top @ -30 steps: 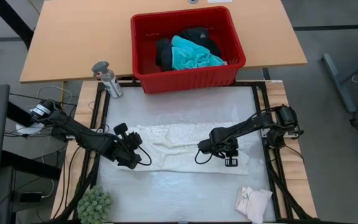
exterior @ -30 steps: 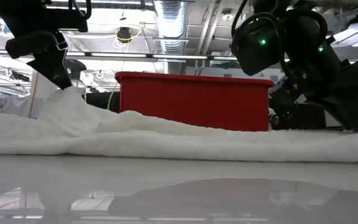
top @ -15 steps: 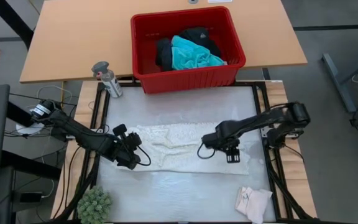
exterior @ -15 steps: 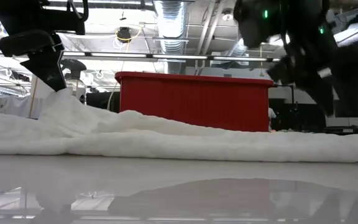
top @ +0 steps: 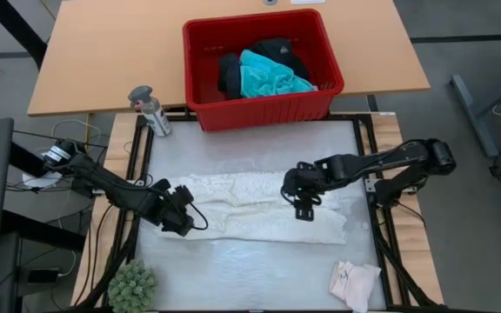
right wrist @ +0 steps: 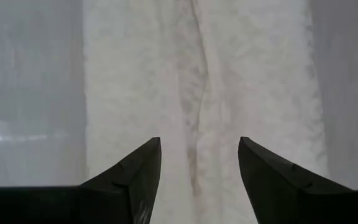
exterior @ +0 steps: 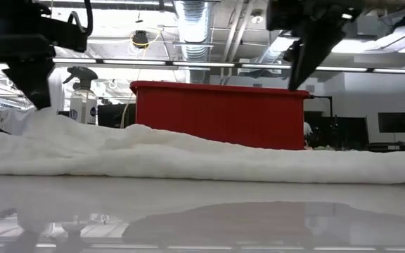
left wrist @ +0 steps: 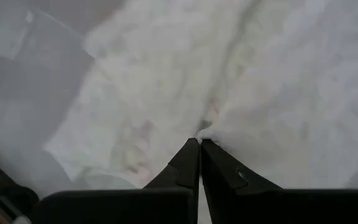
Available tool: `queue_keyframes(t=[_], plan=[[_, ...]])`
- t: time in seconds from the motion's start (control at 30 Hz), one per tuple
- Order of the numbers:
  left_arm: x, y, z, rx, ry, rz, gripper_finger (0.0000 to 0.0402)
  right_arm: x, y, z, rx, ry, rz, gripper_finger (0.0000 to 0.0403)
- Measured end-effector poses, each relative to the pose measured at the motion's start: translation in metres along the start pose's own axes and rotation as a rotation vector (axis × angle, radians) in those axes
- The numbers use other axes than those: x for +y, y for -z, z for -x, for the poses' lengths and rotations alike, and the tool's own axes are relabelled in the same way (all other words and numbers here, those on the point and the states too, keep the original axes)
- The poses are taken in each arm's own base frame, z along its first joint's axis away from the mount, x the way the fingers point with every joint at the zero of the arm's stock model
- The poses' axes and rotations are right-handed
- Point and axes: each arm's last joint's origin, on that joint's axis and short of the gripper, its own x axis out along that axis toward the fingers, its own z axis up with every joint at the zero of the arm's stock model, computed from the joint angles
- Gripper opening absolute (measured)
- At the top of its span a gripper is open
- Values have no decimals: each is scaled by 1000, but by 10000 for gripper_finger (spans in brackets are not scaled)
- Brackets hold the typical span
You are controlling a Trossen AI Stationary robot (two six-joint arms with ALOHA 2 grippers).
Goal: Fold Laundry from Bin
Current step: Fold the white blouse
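On the pale mat of the worktop (top: pixel 250 148), a white lacy top (top: pixel 259 209) lies spread out lengthwise from left to right. At its left end the left tool (top: pixel 183 219) is clamped shut on a pinch of the lace, its two dark fingers (left wrist: pixel 194 163) pressed together with a fold of white fabric caught at their tips. In the low view that end of the garment rises into a small peak under the tool. Toward the right end, the right tool (top: pixel 303 207) hangs well above the top with its fingers (right wrist: pixel 143 168) spread apart and nothing between them; the lace lies flat beneath. At the near right corner of the mat sits a small pale pink-white piece (top: pixel 355 283), well apart from the top. On the far side, the red bin (top: pixel 263 109) stands on the wooden table, holding a turquoise shirt (top: pixel 272 76) and black clothing (top: pixel 230 74).
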Motion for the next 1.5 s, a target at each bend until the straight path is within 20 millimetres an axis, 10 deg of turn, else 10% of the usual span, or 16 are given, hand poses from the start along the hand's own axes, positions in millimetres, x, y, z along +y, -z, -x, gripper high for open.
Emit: queue_keyframes(t=[0.47,0.87,1.07,1.5], plan=[[-4,1,0,89,85,14,9,20,-30,-45,-94,-80,90,237],[0,-4,4,160,96,8,148,34,-37,-76,-110,-97,115,237],[10,-9,40,69,30,103,165,36,-42,-75,-162,-108,120,237],[-3,39,44,-93,165,361,143,36,-44,-74,-178,-111,120,237]])
